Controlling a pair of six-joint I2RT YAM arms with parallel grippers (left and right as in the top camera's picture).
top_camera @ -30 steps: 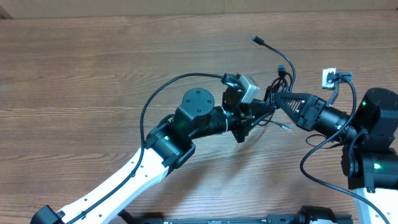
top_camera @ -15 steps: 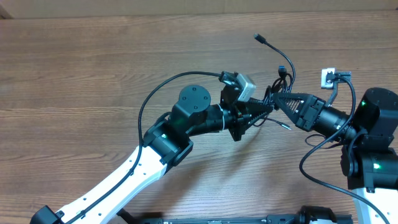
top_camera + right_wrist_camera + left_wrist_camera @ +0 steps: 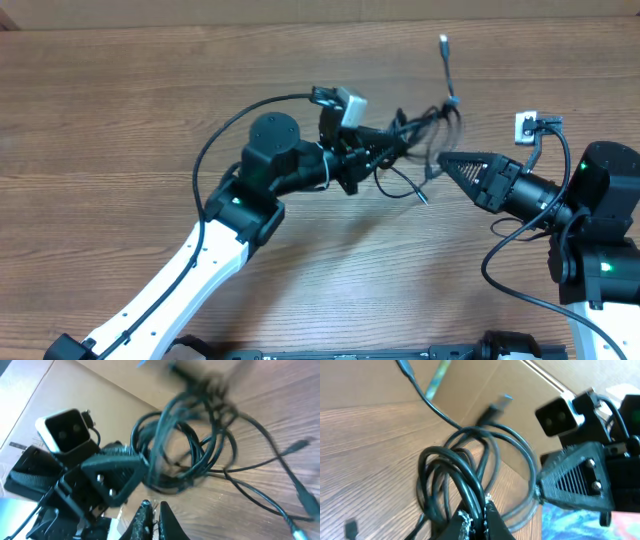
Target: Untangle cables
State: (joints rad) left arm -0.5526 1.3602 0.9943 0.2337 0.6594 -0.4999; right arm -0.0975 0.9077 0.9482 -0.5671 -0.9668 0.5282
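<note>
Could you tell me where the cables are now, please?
Overhead view, right of centre: the cables are gripped by the left pincer, just beside the right pincer.

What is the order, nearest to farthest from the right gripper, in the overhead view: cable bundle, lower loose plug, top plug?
1. Cable bundle, right beside the right gripper.
2. Lower loose plug, a little below the tip.
3. Top plug, far up the picture.

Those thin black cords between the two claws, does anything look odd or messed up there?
Yes: the cables are a knotted bundle of overlapping loops, pinched by the left gripper only. One plug end pokes far out of the tangle, and another loose end trails below. Nothing looks broken.
</note>
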